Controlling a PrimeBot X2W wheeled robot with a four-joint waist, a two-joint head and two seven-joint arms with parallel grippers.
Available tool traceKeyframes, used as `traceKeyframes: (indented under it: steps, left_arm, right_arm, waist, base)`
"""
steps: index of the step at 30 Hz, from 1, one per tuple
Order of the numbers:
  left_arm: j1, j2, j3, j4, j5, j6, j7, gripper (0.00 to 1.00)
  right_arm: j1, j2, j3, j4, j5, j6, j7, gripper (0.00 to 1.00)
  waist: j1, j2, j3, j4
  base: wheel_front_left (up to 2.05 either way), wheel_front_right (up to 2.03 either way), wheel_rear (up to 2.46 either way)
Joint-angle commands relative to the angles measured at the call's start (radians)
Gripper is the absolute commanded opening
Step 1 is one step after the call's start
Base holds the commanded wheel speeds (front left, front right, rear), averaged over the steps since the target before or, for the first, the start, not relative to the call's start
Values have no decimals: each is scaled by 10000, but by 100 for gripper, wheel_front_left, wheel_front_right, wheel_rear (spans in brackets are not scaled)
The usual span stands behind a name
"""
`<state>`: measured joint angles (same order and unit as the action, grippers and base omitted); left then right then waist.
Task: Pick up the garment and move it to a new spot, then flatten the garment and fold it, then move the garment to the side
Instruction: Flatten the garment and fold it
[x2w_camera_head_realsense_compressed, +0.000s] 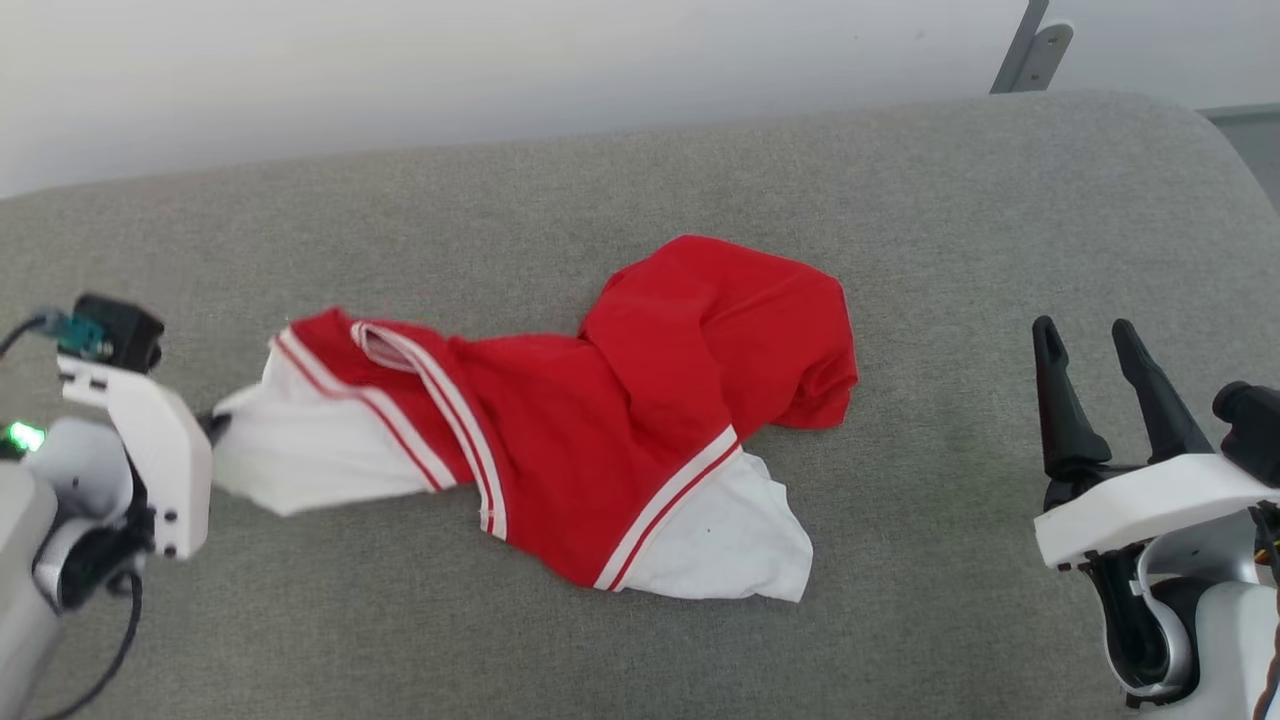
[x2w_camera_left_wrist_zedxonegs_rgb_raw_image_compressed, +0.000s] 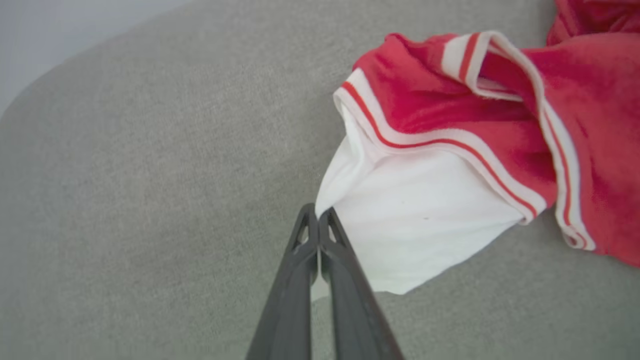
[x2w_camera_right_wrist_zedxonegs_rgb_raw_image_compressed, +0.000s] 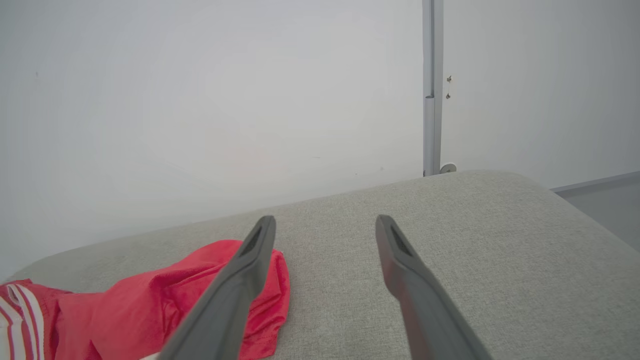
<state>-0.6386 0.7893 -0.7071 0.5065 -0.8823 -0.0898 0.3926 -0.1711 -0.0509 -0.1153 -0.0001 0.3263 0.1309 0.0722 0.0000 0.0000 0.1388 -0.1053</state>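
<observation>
So, the red T-shirt (x2w_camera_head_realsense_compressed: 640, 400) is seen crumpled around the middle of the grey upholstered cushion (x2w_camera_head_realsense_compressed: 900, 180), drawn out a bit toward its left edge. The left claw (x2w_camera_left_wrist_zedxonegs_rgb_raw_image_compressed: 318, 215) is clamped fully shut, and the corner of the white sleeve (x2w_camera_left_wrist_zedxonegs_rgb_raw_image_compressed: 415, 210) is pinched right at its fingertips, pulled into a point. The right claw (x2w_camera_head_realsense_compressed: 1085, 330) is held wide open near the cushion's right edge, well apart from the shirt. The other white sleeve (x2w_camera_head_realsense_compressed: 720, 540) is spread flat toward the near edge.
</observation>
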Motion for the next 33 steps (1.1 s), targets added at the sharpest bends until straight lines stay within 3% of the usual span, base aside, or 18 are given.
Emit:
traceKeyframes:
  steps: [1, 11, 18, 19, 20, 21, 27, 33]
  left_arm:
    - [372, 56, 29, -49, -293, 167, 278, 0]
    - [1998, 138, -140, -525, -1302, 787, 1386, 0]
    - [2360, 148, -94, -832, -1466, 942, 1243, 0]
    - [2357, 137, -46, -887, -1462, 991, 1132, 27]
    - [2343, 137, -10, -947, -1427, 993, 1002, 42]
    - [2325, 142, 37, -987, -1369, 1037, 855, 100]
    - [2421, 32, 390, -1421, -1245, 1225, -240, 100]
    - [2755, -68, 730, -2144, -709, 1583, -1992, 100]
  right_arm:
    - [145, -2, -11, -41, -18, -3, 45, 100]
    - [416, -1, -185, -140, -87, -3, 249, 100]
    - [532, 0, -182, -166, -19, -3, 367, 100]
    - [519, 0, -158, -168, -16, -3, 388, 100]
    - [502, 0, -126, -175, -13, -3, 390, 100]
    - [486, -2, -94, -194, -2, -3, 411, 100]
    - [459, -2, 155, -148, 35, -3, 493, 100]
    - [573, -3, 633, -179, -26, -3, 692, 100]
  waist:
    - [0, 0, -70, 9]
    - [0, 0, -303, -13]
    - [0, 0, -359, 33]
    - [0, 0, -354, 41]
    - [0, 0, -346, 47]
    - [0, 0, -335, 61]
    - [0, 0, -327, 165]
    - [0, 0, -381, 380]
  base:
    - [0, 0, 0]
    - [0, 0, 0]
    - [0, 0, 0]
    - [0, 0, 0]
    - [0, 0, 0]
    - [0, 0, 0]
    - [0, 0, 0]
    - [0, 0, 0]
